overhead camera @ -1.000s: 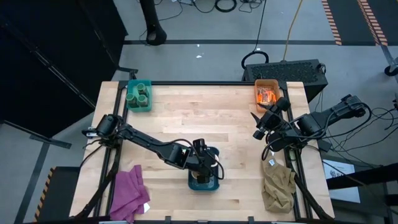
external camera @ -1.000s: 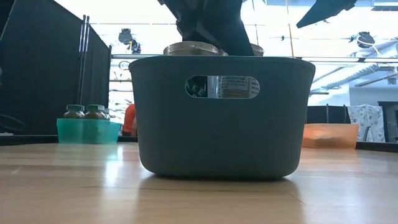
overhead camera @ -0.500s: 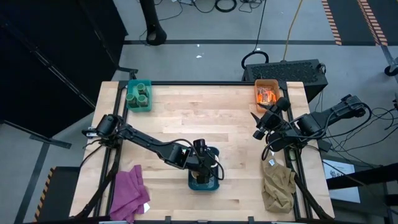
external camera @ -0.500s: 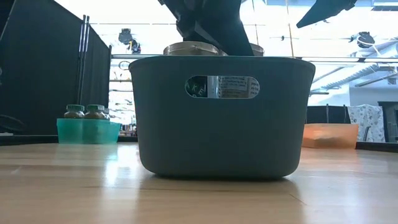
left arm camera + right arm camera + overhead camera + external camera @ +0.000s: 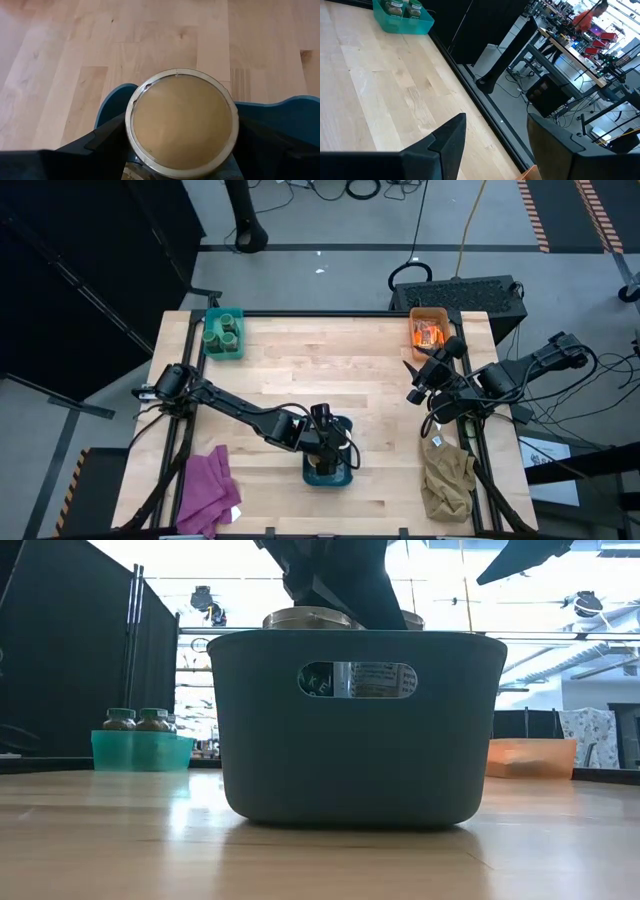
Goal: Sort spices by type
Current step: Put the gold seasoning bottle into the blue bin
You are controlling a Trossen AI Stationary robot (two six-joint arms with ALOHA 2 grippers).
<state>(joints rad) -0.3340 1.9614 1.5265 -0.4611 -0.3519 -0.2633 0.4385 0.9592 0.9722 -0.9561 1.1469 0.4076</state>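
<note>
A small round jar with a cream-yellow top [image 5: 182, 120] is between the fingers of my left gripper [image 5: 326, 445], which is part open around it over the dark blue-grey bin [image 5: 345, 476] near the table's front edge. In the low view, jar lids [image 5: 305, 617] show just above that bin's rim [image 5: 355, 635], and labels show through its handle hole. Green jars stand in a teal bin [image 5: 223, 333] at the far left. Orange packets lie in an orange bin [image 5: 428, 330] at the far right. My right gripper [image 5: 413, 380] hangs open above the table's right side, holding nothing. My left gripper has the jar's round sides just below the lid rim [image 5: 131, 131] between its two open fingers [image 5: 102, 145], one on each side. The fingers slant down from the table's left. The jar stands upright inside the bin's walls; whether its bottom rests there is hidden.
A purple cloth [image 5: 205, 490] lies at the near left corner and a khaki cloth [image 5: 447, 480] at the near right. Bare wood spreads across the table's middle between the bins. Beyond the far edge are a black case [image 5: 460, 290] and cables.
</note>
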